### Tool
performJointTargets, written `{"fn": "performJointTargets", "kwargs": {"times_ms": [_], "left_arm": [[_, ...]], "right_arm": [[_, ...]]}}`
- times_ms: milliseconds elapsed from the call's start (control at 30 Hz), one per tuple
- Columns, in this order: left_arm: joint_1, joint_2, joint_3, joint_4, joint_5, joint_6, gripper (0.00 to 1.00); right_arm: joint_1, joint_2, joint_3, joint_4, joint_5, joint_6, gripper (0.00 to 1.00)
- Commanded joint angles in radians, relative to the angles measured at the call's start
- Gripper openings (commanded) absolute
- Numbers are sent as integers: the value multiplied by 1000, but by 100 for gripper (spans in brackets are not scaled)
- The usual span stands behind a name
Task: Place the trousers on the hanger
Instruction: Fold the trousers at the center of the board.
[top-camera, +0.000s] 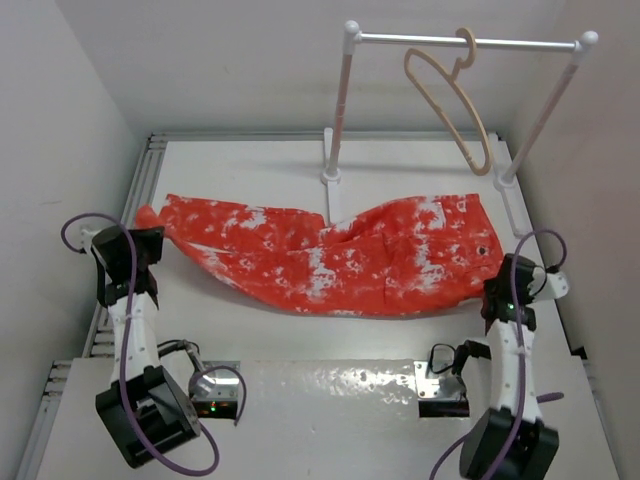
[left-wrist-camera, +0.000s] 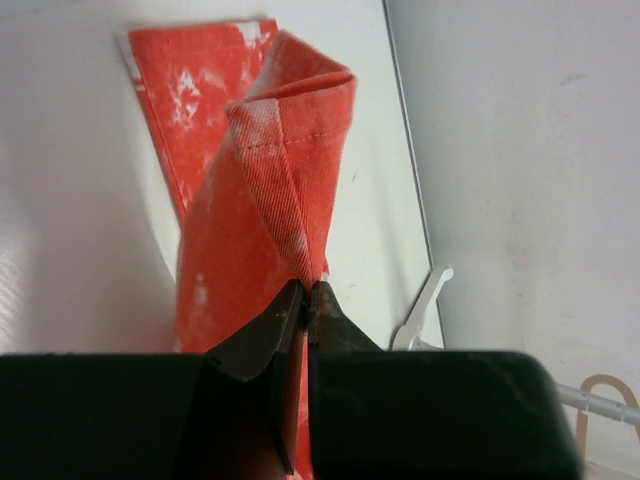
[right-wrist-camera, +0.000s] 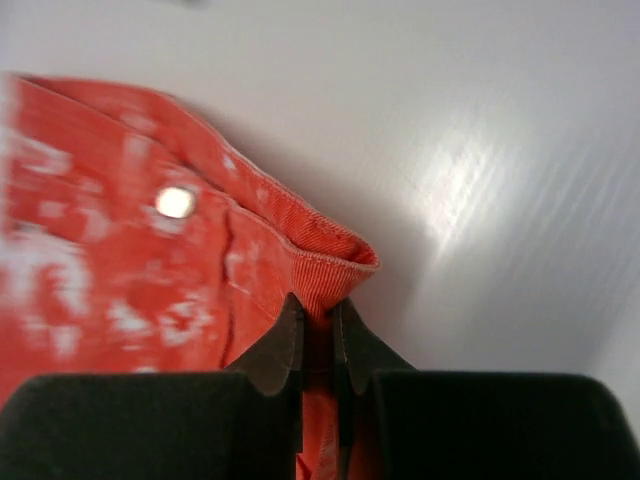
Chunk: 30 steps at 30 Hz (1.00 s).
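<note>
The red-orange trousers (top-camera: 330, 255) with white blotches stretch across the table between my two arms, sagging in the middle. My left gripper (top-camera: 148, 232) is shut on the leg-cuff end (left-wrist-camera: 270, 200) at the left. My right gripper (top-camera: 497, 275) is shut on the waistband (right-wrist-camera: 320, 270) at the right, near the button (right-wrist-camera: 175, 202). The pale tan wooden hanger (top-camera: 452, 95) hangs by its hook from the white rail (top-camera: 470, 42) at the back right, apart from the trousers.
The white rail's two posts (top-camera: 338, 110) stand on feet behind the trousers. White walls close in on both sides. Two small grey boxes (top-camera: 215, 393) with cables sit near the arm bases at the front.
</note>
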Motion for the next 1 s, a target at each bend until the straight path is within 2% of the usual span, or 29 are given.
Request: {"fn": "performJointTargets", "kwargs": {"times_ms": [0, 67, 167, 333, 433, 533, 733, 800, 867, 967], "left_arm": [[0, -60, 87, -59, -62, 35, 0], [0, -81, 103, -94, -87, 44, 0], [-3, -86, 136, -171, -146, 95, 0], [-40, -87, 192, -312, -307, 141, 0], [-112, -101, 294, -393, -503, 162, 0], [-167, -76, 321, -401, -593, 179, 0], [-144, 23, 233, -294, -527, 187, 0], [-138, 84, 253, -295, -486, 182, 0], [-136, 127, 285, -347, -484, 182, 0], [-146, 69, 259, -364, -519, 193, 0]], "right_arm": [[-1, -171, 181, -176, 148, -83, 0], [-1, -231, 269, -278, 203, -119, 0], [-1, -259, 299, -372, 243, -126, 0], [19, -316, 310, -397, 303, -160, 0], [24, -290, 383, -422, 314, -179, 0], [24, -213, 429, -351, 259, -179, 0], [24, 51, 476, -241, 144, -116, 0], [24, 92, 474, -202, 127, -125, 0], [24, 141, 509, -233, 130, -133, 0], [24, 45, 454, -233, 99, -157, 0]]}}
